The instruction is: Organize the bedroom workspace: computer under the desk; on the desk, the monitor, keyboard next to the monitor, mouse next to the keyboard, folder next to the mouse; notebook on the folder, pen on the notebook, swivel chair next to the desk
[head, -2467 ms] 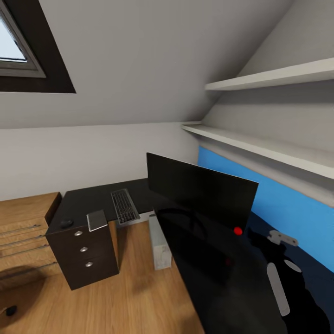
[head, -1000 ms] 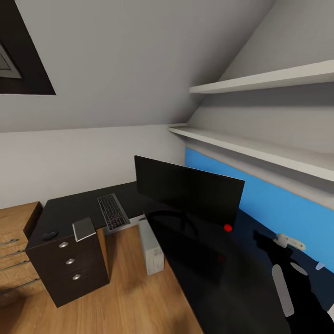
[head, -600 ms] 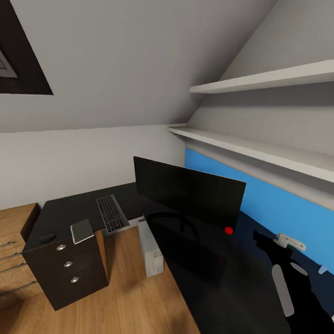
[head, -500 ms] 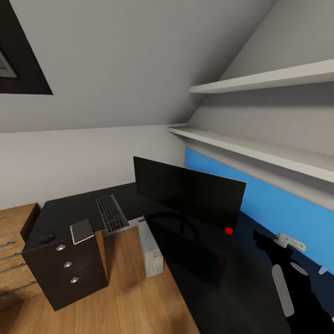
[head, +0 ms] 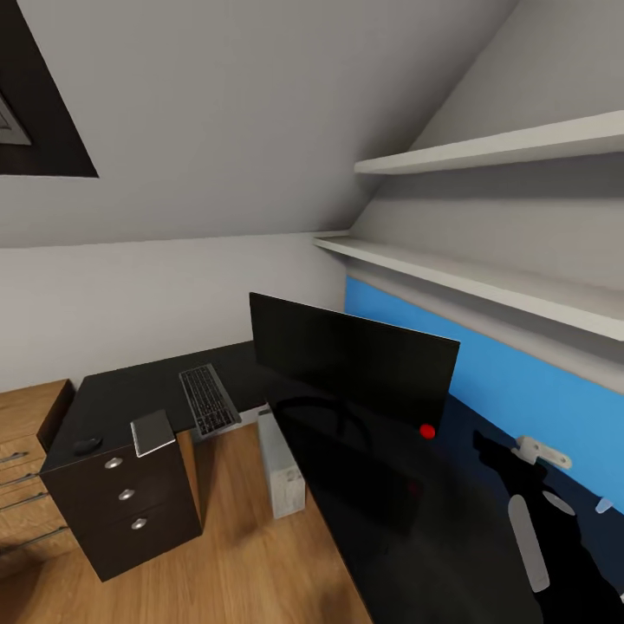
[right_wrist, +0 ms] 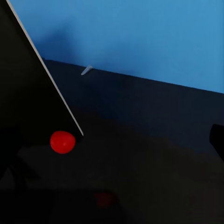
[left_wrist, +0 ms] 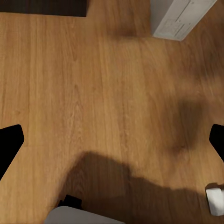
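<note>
Fingers of the left gripper (left_wrist: 112,140) stand wide apart over the bare wood floor (left_wrist: 93,93), holding nothing, with a corner of the computer (left_wrist: 179,18) just ahead. Of the right gripper (right_wrist: 112,140) only one dark fingertip shows at the frame edge, so I cannot tell whether it is spread or closed; it looks at the monitor (right_wrist: 28,107) corner with its red dot (right_wrist: 62,142). From the head view, the monitor (head: 351,355) stands on the desk (head: 121,394), the keyboard (head: 209,399) lies on the surface beside it, and a small dark mouse (head: 87,445) sits near the far end above the drawers (head: 130,503), with a grey notebook (head: 153,432) overhanging the edge between mouse and keyboard. The computer (head: 282,472) stands on the floor under the desk. A whitish pen (head: 604,503) lies on the surface by the blue wall panel (head: 520,381). The step in hand seems to be surveying the layout; next, the robot likely needs to find the chair and fetch the folder.
</note>
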`<state>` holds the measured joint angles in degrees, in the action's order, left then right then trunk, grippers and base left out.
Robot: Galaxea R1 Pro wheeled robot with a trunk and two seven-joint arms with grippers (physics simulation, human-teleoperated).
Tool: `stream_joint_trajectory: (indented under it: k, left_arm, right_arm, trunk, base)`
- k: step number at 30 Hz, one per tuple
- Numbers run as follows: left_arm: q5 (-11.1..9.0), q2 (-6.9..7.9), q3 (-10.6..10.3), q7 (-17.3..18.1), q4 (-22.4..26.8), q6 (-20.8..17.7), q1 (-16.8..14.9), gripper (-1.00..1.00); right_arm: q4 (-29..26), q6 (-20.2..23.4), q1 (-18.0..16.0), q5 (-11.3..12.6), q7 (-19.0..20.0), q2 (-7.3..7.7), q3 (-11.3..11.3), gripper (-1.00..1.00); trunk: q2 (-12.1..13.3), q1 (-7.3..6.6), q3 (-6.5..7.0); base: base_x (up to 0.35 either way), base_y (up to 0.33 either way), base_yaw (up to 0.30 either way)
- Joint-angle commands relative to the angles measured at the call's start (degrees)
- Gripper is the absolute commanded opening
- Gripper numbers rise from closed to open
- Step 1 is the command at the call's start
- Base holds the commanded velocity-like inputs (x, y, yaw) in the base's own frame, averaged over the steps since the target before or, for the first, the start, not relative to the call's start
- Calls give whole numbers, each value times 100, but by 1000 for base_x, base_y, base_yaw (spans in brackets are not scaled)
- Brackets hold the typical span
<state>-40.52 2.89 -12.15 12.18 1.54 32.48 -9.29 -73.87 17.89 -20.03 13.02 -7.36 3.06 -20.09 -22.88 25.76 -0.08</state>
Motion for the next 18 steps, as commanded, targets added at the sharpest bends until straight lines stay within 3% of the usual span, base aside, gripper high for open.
stream_joint_trajectory:
  k: [1,11,12,14,16,18]
  left_arm:
    - [-62,1,-33,39,-8,12,-2,100]
    - [-64,1,-30,39,-11,12,-2,100]
    - [-66,2,-32,39,-9,12,-2,100]
    - [-66,3,-32,39,-11,12,-2,100]
    - [-69,11,-27,39,-13,11,-2,100]
    - [-69,13,-26,39,-12,12,-2,100]
  right_arm:
    - [7,13,-1,60,-37,2,4,100]
    - [230,-270,-1,60,-44,50,-85,100]
    - [505,-349,-3,60,-45,180,-175,100]
    - [692,-401,-5,65,-46,277,-199,100]
    - [1217,-721,-21,89,-49,540,-227,100]
    - [1406,-859,-31,94,-50,622,-232,100]
  trunk:
    - [-4,2,-2]
    - [-4,2,-2]
    - [-4,2,-2]
    - [-4,2,-2]
    - [-4,2,-2]
    - [-4,2,-2]
  base:
    - [0,105,0]
    - [0,159,0]
    - [0,33,0]
    - [0,24,0]
    - [0,100,0]
    - [0,196,0]
